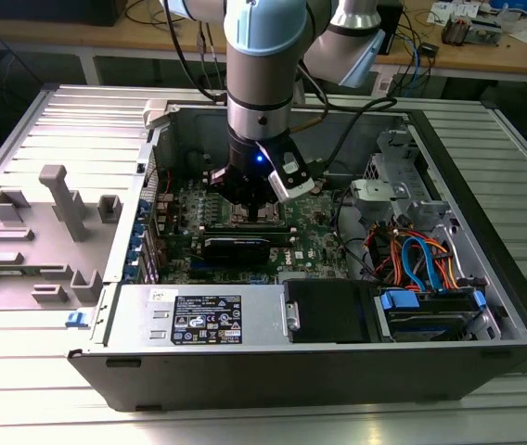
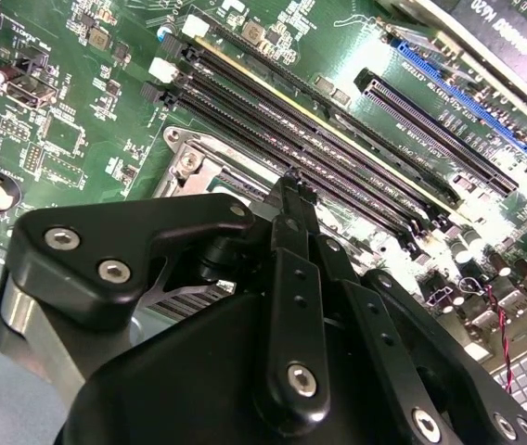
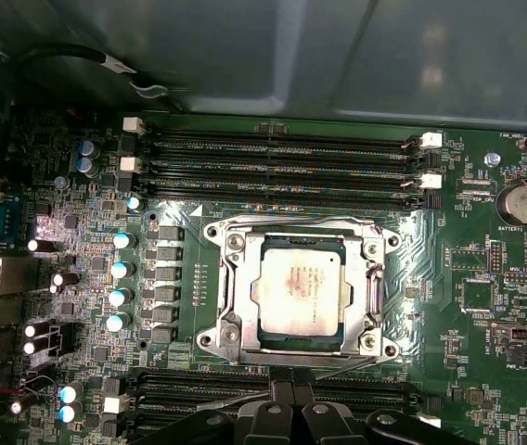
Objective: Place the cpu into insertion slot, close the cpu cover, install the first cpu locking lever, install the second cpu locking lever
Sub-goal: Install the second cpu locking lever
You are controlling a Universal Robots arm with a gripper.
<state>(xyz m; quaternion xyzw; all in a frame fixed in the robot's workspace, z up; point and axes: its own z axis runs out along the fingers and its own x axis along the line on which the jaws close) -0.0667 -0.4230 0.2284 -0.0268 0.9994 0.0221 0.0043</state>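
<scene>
**Chip seated, cover down**

The cpu [image 3: 299, 291], silver-grey and square, lies flat in the insertion slot [image 3: 245, 320], framed by the shiny cpu cover [image 3: 236, 278]. Beside the socket's edge hovers the gripper [image 3: 290, 380], its black fingers [image 2: 293, 199] pinched together on nothing.

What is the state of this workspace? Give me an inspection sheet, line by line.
Surface: ribbed grey metal table carrying an open black computer case.
Job's things: silver-grey square cpu sits in the metal-rimmed insertion slot; thin silver windowed cpu cover lies flat around it.
Clutter: grey plastic fixture blocks on the exterior view's left.
Grippers: black gripper, fingertips together, beside the slot's edge.
Cables: orange and blue cables inside the case.
Surroundings: wooden bench behind.
</scene>
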